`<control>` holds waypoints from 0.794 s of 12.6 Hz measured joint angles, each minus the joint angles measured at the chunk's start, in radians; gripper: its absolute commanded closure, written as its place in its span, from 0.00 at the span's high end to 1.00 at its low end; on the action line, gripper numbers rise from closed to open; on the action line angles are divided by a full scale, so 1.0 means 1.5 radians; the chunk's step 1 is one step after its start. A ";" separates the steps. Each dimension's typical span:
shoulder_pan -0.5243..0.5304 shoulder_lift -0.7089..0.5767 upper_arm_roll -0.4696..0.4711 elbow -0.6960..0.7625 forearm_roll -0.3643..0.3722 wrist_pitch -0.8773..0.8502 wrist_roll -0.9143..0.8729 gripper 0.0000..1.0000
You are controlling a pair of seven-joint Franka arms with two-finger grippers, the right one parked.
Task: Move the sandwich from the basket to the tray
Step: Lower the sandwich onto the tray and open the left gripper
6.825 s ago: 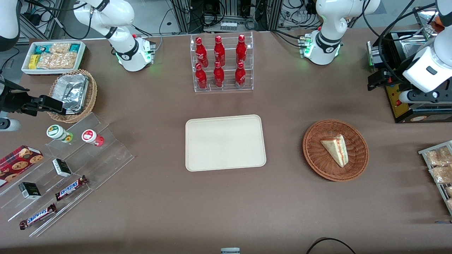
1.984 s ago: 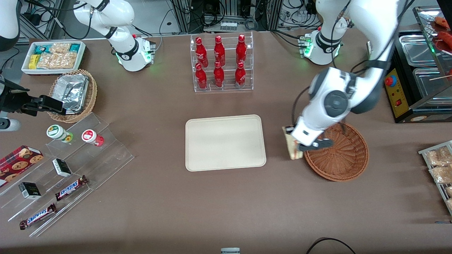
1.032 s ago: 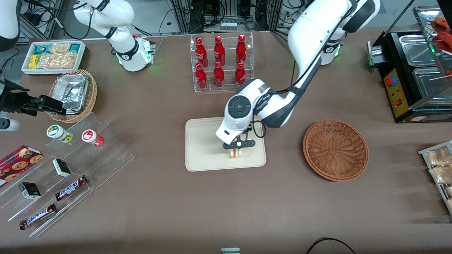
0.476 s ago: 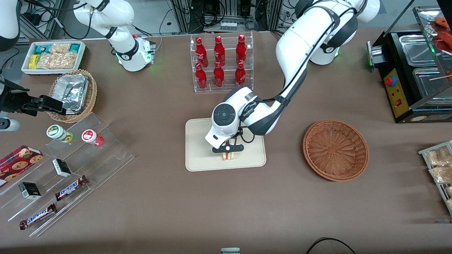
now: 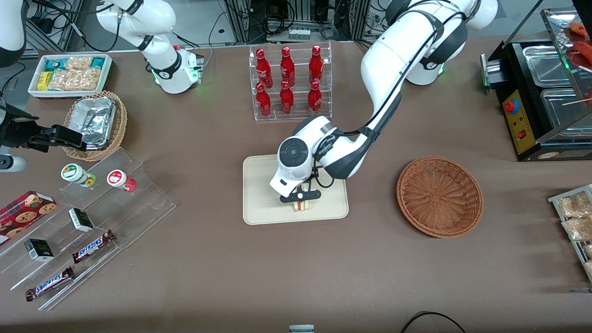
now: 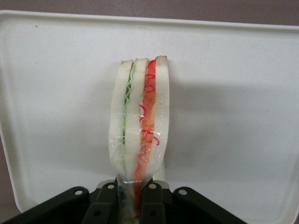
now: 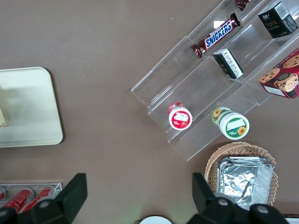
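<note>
My left gripper point(image 5: 299, 200) hangs low over the cream tray point(image 5: 259, 194), near the tray's middle. It is shut on the wrapped sandwich point(image 5: 300, 205), which stands on edge between the fingers. In the left wrist view the sandwich point(image 6: 139, 116) shows white bread with green and red-orange layers, pinched at its narrow end in the gripper point(image 6: 133, 203), with the tray point(image 6: 233, 93) under it. The reddish-brown basket point(image 5: 439, 196) lies empty beside the tray, toward the working arm's end of the table.
A clear rack of red bottles point(image 5: 289, 83) stands farther from the front camera than the tray. Toward the parked arm's end lie clear stepped shelves with snacks point(image 5: 88, 217), a tan basket with foil containers point(image 5: 96, 124) and a white bin of packets point(image 5: 70, 74).
The sandwich has gone from the basket to the tray in my gripper. Over the last half second the gripper sank slightly and barely shifted over the tray.
</note>
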 measured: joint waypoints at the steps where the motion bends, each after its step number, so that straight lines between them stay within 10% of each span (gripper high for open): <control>1: 0.000 0.002 0.000 0.001 0.000 0.000 -0.001 0.99; 10: 0.002 -0.014 0.000 0.037 0.000 -0.034 -0.004 1.00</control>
